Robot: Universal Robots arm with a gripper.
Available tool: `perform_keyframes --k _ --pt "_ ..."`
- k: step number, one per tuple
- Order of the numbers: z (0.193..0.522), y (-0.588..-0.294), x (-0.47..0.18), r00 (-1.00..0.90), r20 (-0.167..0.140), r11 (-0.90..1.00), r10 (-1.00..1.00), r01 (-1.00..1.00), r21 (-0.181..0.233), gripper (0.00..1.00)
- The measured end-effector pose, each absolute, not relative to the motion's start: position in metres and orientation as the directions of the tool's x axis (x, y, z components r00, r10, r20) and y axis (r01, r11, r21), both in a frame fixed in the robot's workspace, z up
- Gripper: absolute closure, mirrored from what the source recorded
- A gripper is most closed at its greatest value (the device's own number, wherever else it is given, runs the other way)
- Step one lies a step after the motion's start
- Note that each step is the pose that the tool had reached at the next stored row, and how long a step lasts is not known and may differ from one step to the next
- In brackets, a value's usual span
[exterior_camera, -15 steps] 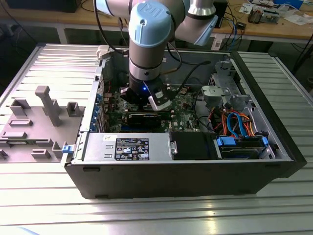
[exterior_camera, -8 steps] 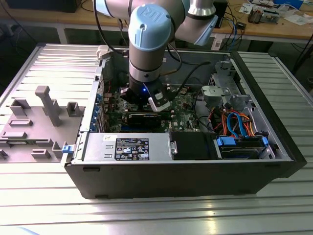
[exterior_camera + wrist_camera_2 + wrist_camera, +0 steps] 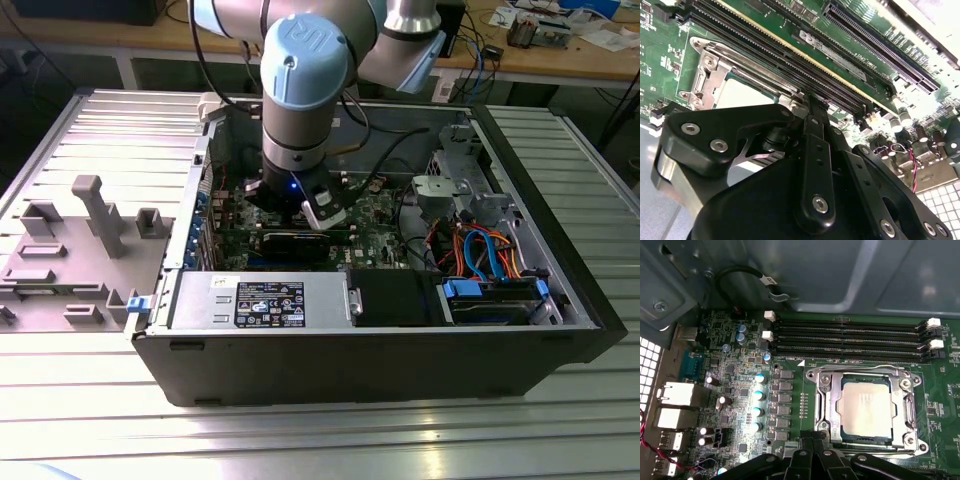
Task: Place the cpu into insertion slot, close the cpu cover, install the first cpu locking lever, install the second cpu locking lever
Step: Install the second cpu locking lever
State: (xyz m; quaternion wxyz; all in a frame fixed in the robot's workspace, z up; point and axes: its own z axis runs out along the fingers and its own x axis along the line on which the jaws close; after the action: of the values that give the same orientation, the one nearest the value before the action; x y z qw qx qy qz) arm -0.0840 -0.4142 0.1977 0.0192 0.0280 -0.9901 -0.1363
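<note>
The gripper (image 3: 813,444) hung low over the board with its jaws pressed together on nothing, tips right at the near edge of the socket (image 3: 860,441). Just beyond them the chip (image 3: 863,407) lay flat in the socket, the cover (image 3: 827,400) folded down around it. A wire lever (image 3: 860,368) ran along the far side, before the memory slots (image 3: 850,340). I'd judge the latching wants those tips kept on the lever alone, pressing steadily, never on the chip.

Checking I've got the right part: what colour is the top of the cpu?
Dull silver-grey, slightly creamy under the light. The cpu shows best in the first wrist view.
</note>
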Motion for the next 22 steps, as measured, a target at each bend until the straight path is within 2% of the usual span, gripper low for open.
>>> perform_keyframes --k 22 --pt "0.211 -0.414 -0.087 -0.998 0.03 0.961 -0.061 -0.05 0.273 0.89"
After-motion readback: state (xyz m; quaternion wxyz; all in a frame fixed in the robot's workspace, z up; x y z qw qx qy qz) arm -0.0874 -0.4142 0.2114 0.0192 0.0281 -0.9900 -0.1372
